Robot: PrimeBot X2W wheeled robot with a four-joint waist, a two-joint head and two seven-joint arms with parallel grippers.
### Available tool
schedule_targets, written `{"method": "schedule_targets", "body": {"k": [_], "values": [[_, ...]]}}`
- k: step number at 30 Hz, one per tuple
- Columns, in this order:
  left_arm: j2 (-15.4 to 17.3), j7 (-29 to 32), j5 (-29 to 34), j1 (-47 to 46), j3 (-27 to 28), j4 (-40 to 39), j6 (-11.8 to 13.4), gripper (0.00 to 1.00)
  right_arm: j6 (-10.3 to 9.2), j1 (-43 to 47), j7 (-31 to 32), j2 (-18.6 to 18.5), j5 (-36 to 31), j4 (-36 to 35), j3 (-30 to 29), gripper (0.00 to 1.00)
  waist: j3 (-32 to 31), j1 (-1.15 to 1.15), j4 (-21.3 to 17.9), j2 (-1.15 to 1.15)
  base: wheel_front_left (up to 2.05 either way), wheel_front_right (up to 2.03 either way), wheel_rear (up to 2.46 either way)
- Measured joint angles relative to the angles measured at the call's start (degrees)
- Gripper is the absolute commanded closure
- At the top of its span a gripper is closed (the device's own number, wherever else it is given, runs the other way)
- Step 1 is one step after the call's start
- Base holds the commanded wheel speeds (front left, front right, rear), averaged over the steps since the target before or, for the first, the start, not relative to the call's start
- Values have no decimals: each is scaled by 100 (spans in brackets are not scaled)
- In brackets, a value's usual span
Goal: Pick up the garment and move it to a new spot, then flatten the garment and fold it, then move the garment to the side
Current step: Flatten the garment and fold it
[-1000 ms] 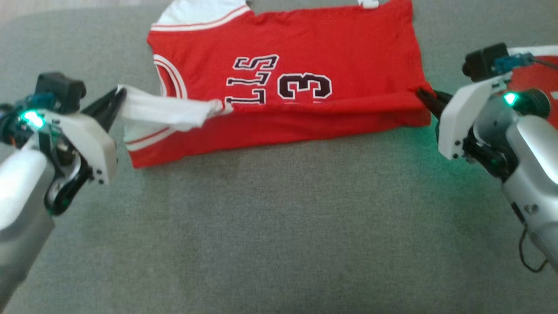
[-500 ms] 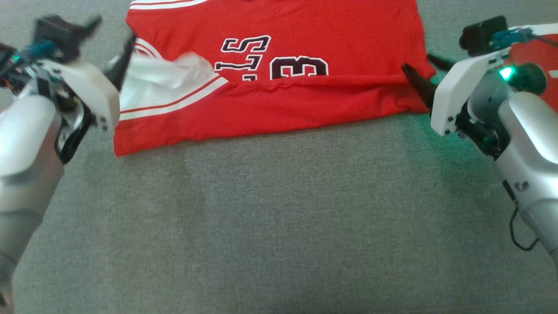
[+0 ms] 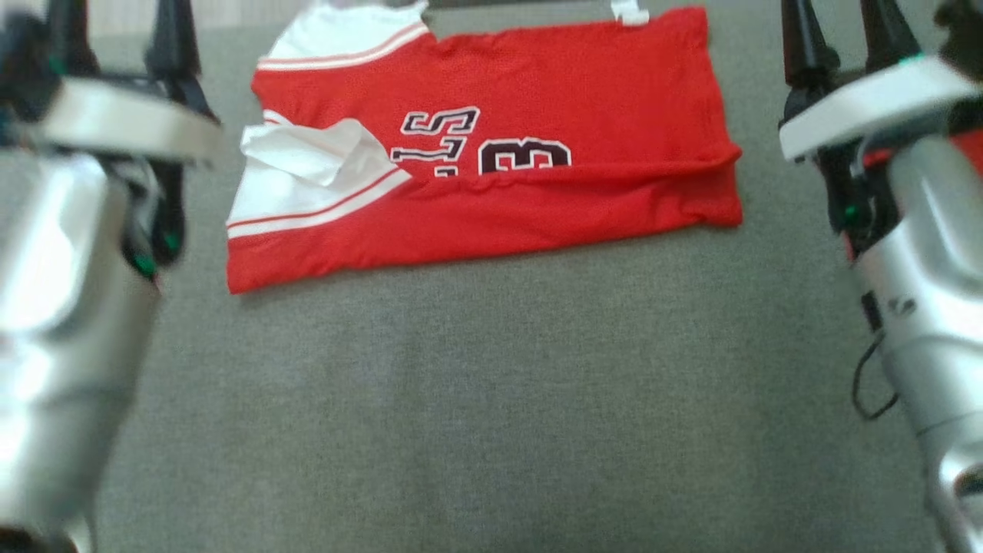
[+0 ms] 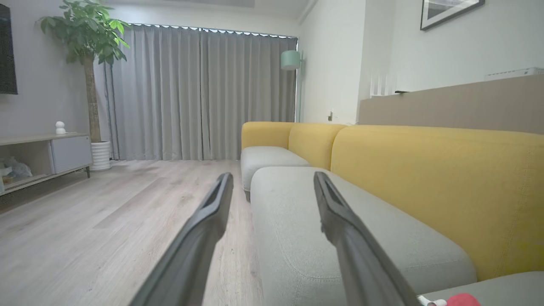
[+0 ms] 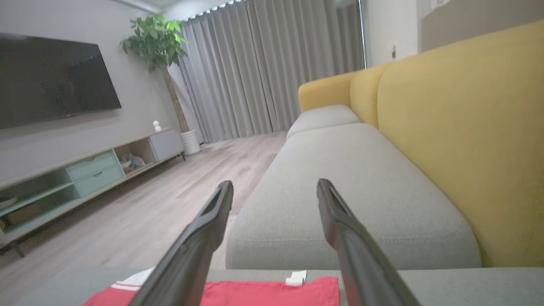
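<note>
The garment (image 3: pixel 491 177) is a red jersey with white trim and dark lettering. It lies on the grey sofa seat (image 3: pixel 491 399) with its near part folded over and a crumpled white flap at its left end. My left gripper (image 3: pixel 115 15) stands open, raised to the left of it, with nothing between its fingers (image 4: pixel 272 176). To the right of the garment my right gripper (image 3: pixel 841 15) is raised and open too, and empty (image 5: pixel 275 182). The garment's red edge (image 5: pixel 263 293) shows below the right fingers. A red scrap (image 4: pixel 463 299) shows at the bottom of the left wrist view.
The sofa has grey seat cushions (image 5: pixel 340 191) and a yellow backrest (image 5: pixel 467 127). Beside it lies a wooden floor (image 4: pixel 106 221). Farther off are a low TV cabinet (image 5: pixel 85 170), a potted tree (image 4: pixel 89 63) and grey curtains (image 4: pixel 199 93). Wide grey seat area lies in front of the garment.
Both grippers have opened, let go of the garment's ends and risen away from it. The white flap has dropped onto the jersey. The head camera has also shifted.
</note>
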Motion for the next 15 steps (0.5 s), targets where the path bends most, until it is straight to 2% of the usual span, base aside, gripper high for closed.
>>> {"method": "schedule_targets", "body": {"k": [2,5,8,13,15], "values": [[-114,0,202,555,266,-411,120,0,0,276,-179,181,-354,-73,-430,0,-130,0,17,0,0,0,0],[-250,0,400,1495,522,-865,136,0,0,908,-245,545,-925,-307,-1088,0,-325,-1,37,0,0,0,0],[-414,1,616,2273,816,-1243,240,0,0,1737,-246,940,-1408,-780,-1601,0,-491,-1,80,0,0,0,0],[-795,1,926,3194,1099,-1558,254,0,0,2960,-255,1122,-1839,-1338,-1875,0,-686,-1,190,0,0,0,0],[-898,1,1071,3517,1195,-1555,265,0,0,3295,-255,1149,-1736,-1481,-1855,0,-739,-1,200,0,0,0,0]]}}
